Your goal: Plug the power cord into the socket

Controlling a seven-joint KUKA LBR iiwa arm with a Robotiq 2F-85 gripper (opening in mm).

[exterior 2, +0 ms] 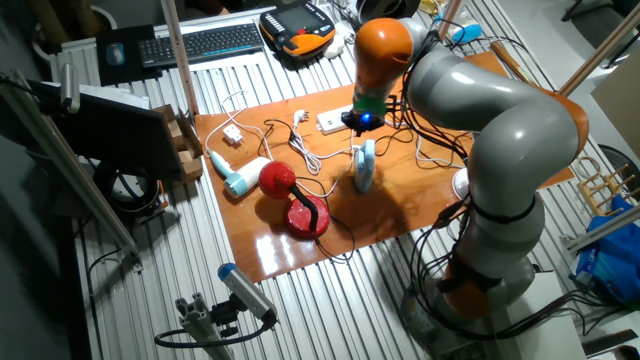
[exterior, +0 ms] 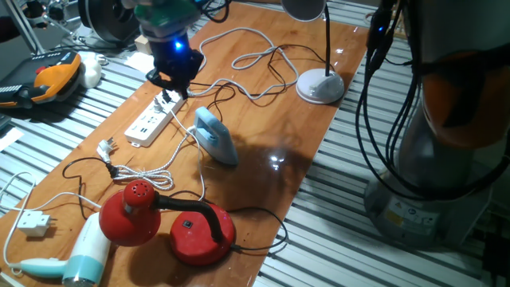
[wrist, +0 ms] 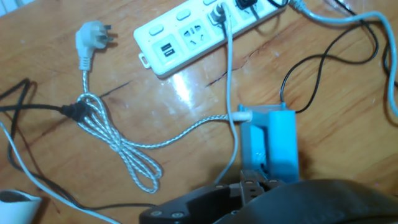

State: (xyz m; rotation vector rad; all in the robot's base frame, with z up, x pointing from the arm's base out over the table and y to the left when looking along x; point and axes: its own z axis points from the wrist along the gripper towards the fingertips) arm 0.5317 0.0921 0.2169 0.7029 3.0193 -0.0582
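Observation:
The socket (exterior: 147,123) (exterior 2: 333,122) is a long white power strip lying on the wooden table; in the hand view it (wrist: 186,31) runs along the top edge. A small black plug of the power cord (wrist: 249,5) (exterior: 170,97) sits on the strip's far end, beside a white plug. From there the thin black cord loops across the wood. My gripper (exterior: 175,86) (exterior 2: 362,122) hangs high over the table, its fingers shut and holding nothing. In the hand view only dark hand parts show along the bottom.
A blue and white appliance (exterior: 217,135) (wrist: 273,143) lies right of the strip. A braided cord with a loose white plug (wrist: 93,37) lies to the left. A red lamp (exterior: 135,211), a hair dryer (exterior: 84,255) and a white lamp base (exterior: 320,86) also stand on the table.

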